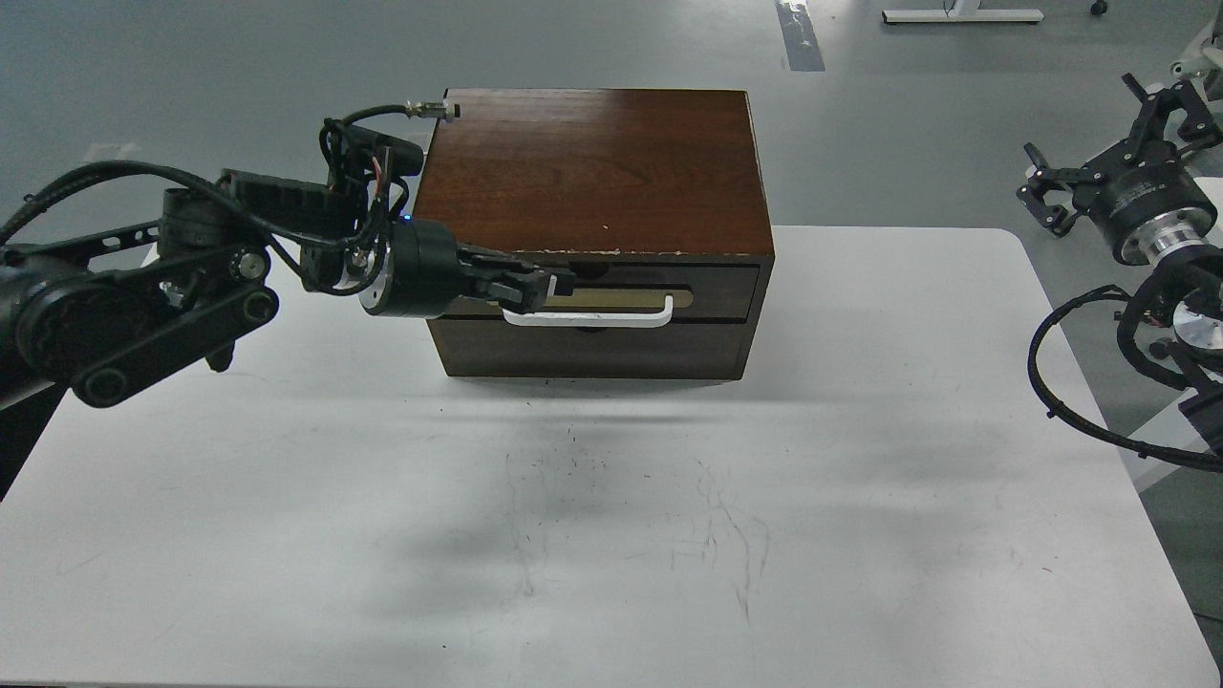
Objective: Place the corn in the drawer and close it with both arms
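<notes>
So our left gripper [535,284] is right up at the drawer [611,291], reaching in from the left with its dark fingers at the left end of the white bar handle [588,316]. They sit so tight against the handle that we honestly can't tell if they're clamped on it or just touching. The drawer looks pushed in, or very nearly, inside the dark wooden cabinet [592,172] standing at the back of the white table [611,526]. The handle's long axis runs left to right across the drawer front, in line with the way our left wrist comes in, so any push or pull has to go straight toward or away from the cabinet face, not sideways. Our right gripper [1051,196] is way off past the table's right edge, claws spread and holding nothing, so the left arm is clearly the nearer one. No corn anywhere in sight: our guess is it's already inside the drawer, but we can't confirm that. Nothing readable either, no brand, label or writing on the cabinet, and the small print on the right gripper's wrist is too tiny to read.
</notes>
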`<state>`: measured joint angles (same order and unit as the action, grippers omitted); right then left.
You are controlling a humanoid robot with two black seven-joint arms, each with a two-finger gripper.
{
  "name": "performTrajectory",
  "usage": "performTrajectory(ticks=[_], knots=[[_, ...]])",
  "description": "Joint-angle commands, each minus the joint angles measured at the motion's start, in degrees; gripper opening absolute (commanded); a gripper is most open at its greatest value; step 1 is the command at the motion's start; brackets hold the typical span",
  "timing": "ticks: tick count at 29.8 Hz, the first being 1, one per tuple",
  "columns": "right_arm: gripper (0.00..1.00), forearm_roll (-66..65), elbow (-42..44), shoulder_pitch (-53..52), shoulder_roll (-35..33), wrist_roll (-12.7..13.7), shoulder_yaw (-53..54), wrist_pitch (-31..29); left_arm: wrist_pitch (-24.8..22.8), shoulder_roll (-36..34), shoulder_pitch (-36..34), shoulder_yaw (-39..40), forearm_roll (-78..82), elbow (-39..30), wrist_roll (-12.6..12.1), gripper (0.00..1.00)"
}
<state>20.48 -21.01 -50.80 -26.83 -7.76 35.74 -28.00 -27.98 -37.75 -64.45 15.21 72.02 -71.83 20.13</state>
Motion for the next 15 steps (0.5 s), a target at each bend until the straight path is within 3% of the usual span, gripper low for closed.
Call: performTrajectory(ticks=[1, 5, 13, 15], knots=[[1.00, 0.0, -0.2, 0.0, -0.2, -0.5, 0.0, 0.0, 0.0, -2.8, 0.0, 5.2, -23.8, 1.8, 0.1, 0.99], [1.00, 0.0, -0.2, 0.0, 0.0, -0.6, -0.1, 0.0, 0.0, -5.2, 0.4, 6.8, -43.0, 5.8, 0.0, 0.99], [1.00, 0.3, 0.3, -0.7, 0.5, -0.8, 1.3, 0.0, 0.0, -2.0, 0.9, 7.2, -69.0, 25.3, 0.0, 0.99], [1.00, 0.3, 1.7, -1.2, 0.8, -2.4, 3.7, 0.0, 0.0, 0.1, 2.0, 7.3, -73.3, 31.1, 0.3, 0.99]])
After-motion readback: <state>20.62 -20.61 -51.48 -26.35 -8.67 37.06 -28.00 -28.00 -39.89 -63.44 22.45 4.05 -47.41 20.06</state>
